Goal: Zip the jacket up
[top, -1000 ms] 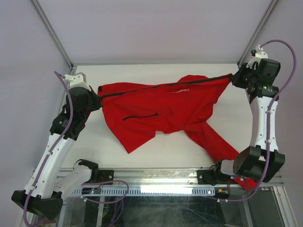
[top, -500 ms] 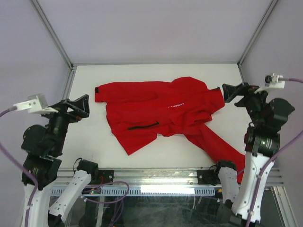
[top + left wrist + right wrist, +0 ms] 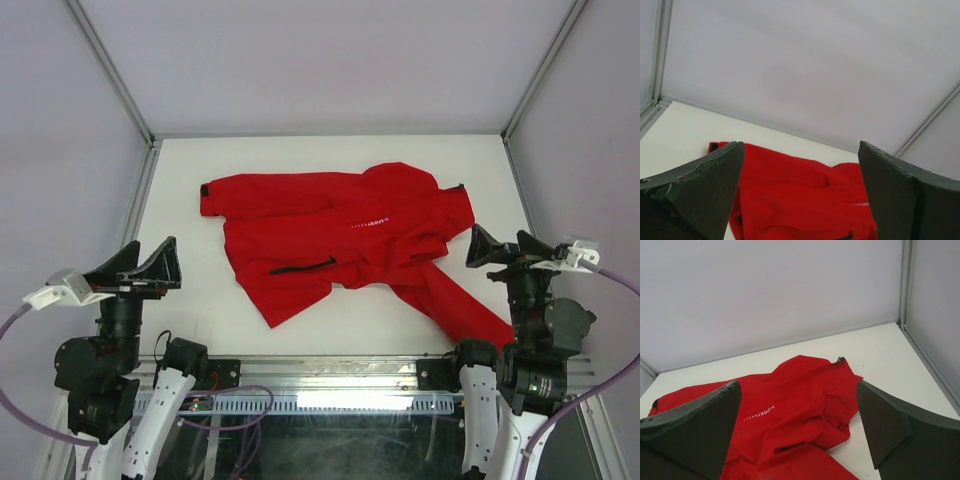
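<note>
The red jacket (image 3: 340, 235) lies crumpled flat on the white table, with its white chest lettering (image 3: 368, 225) facing up. One sleeve (image 3: 470, 315) trails toward the front right edge. My left gripper (image 3: 172, 265) hovers open, clear of the jacket's left end. My right gripper (image 3: 472, 248) is open too, just off the jacket's right side. In the left wrist view the jacket (image 3: 800, 200) lies ahead beyond the open left gripper (image 3: 801, 150). In the right wrist view the jacket (image 3: 800, 415) shows past the open right gripper (image 3: 799, 387). Neither gripper holds anything.
The white table (image 3: 300, 160) is boxed in by pale walls and metal corner posts (image 3: 110, 70). A metal rail (image 3: 330, 375) runs along the near edge between the arm bases. A dark pocket zipper (image 3: 300, 267) shows on the jacket's front.
Both grippers opened and let go of the jacket's ends. The arms drew back toward the near edge, and the stretched jacket dropped slack onto the table.
</note>
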